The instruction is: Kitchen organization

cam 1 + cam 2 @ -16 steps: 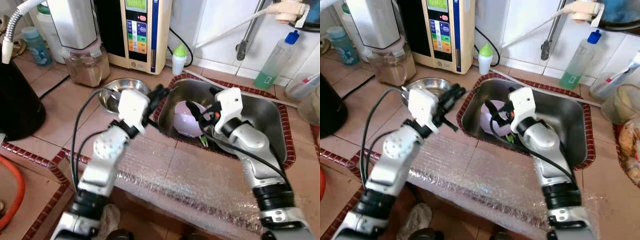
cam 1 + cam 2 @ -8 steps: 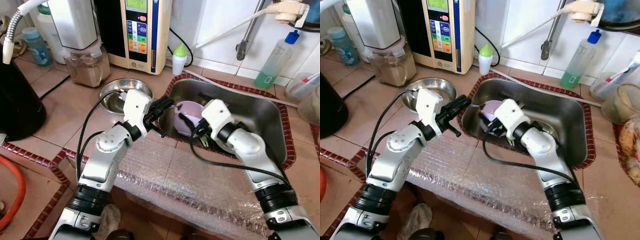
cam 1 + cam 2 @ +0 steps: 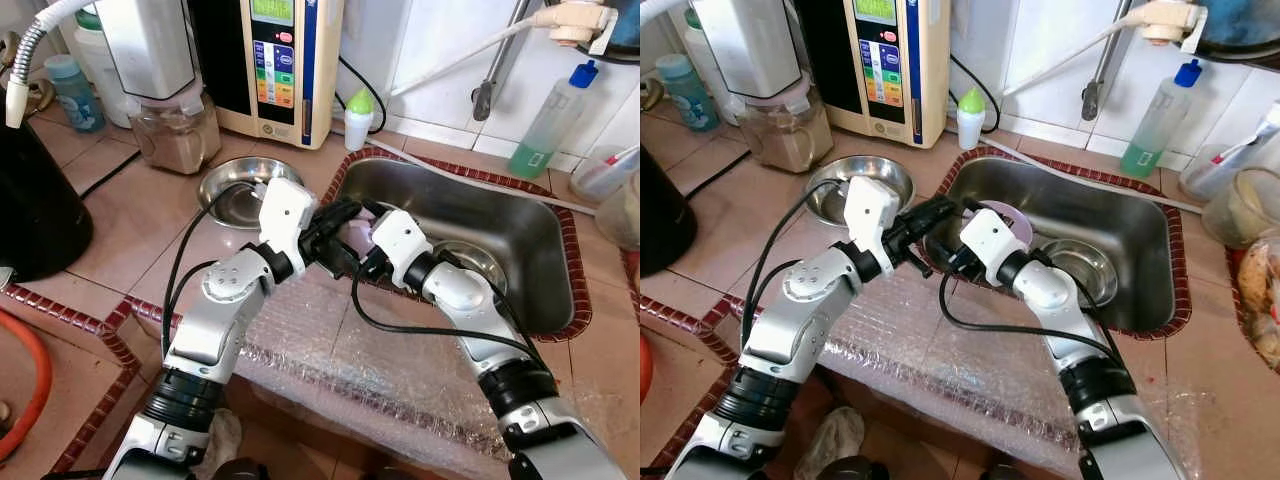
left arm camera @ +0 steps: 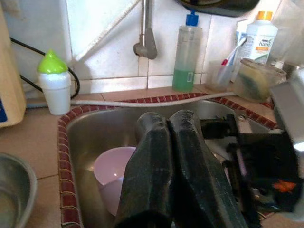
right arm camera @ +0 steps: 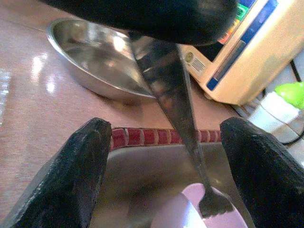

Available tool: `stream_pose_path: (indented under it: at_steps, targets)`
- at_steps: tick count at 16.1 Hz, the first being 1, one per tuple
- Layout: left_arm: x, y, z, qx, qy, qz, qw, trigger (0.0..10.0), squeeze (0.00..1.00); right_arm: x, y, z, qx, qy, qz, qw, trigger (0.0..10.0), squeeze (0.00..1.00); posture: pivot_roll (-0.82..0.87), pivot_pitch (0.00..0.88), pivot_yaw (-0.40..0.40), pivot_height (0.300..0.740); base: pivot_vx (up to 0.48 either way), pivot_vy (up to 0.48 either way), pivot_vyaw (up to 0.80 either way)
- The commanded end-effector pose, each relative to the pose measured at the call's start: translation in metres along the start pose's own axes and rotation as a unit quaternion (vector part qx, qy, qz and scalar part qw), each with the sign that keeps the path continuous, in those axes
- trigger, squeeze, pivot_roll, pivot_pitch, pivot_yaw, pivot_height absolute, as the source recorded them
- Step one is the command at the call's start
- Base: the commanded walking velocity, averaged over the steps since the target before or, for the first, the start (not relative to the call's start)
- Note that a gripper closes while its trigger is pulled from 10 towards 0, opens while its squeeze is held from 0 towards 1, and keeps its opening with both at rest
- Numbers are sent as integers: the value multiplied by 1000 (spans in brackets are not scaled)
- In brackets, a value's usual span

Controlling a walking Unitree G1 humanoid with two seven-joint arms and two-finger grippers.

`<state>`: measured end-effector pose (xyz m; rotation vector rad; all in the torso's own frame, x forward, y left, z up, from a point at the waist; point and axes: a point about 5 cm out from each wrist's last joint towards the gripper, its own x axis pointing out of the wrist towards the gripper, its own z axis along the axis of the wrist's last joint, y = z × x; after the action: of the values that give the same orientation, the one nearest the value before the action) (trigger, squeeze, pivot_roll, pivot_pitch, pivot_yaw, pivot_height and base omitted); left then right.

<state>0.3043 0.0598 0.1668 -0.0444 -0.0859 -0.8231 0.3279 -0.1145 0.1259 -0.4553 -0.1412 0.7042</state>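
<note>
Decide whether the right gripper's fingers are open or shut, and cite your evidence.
Open. In the right wrist view the right gripper has its two black fingers wide apart, with sink between.

green soap bottle (image 3: 546, 125), blender (image 3: 160, 75), bubble wrap (image 3: 400, 370)

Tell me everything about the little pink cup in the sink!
The pink cup is pale lilac-pink, smooth and plain like plastic, with no handle in sight. It is open and looks empty inside. It sits tilted in the steel sink, at the end nearest the steel bowl on the counter. A metal utensil, held by the left gripper, reaches down to its rim. The right gripper, jaws open, hovers just above the cup.
</note>
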Motion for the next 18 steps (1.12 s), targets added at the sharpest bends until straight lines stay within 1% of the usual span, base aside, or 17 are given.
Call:
stream_pose_path:
  at_steps: [1,4,10,16,18]
  targets:
    - [4,-6,11,10,-15,-18,1000,0,0,3,-7,3,-6,-7,-16,1000,0,0,-43,0,6,740,0,0,0]
    - [4,-7,10,10,-14,-18,1000,0,0,6,-12,3,-9,-5,-34,999,0,0,-37,0,-1,740,0,0,0]
    - [5,-8,9,20,-9,-22,1000,0,0,1,-18,-3,2,1,-48,999,0,0,-49,0,4,740,0,0,0]
    - [9,-14,9,24,-12,-28,999,0,0,1,-18,-5,13,2,-46,999,0,0,-43,0,5,740,0,0,0]
    - [8,-12,8,25,-10,-30,999,0,0,4,-17,-4,15,1,-46,999,0,0,-36,0,17,740,0,0,0]
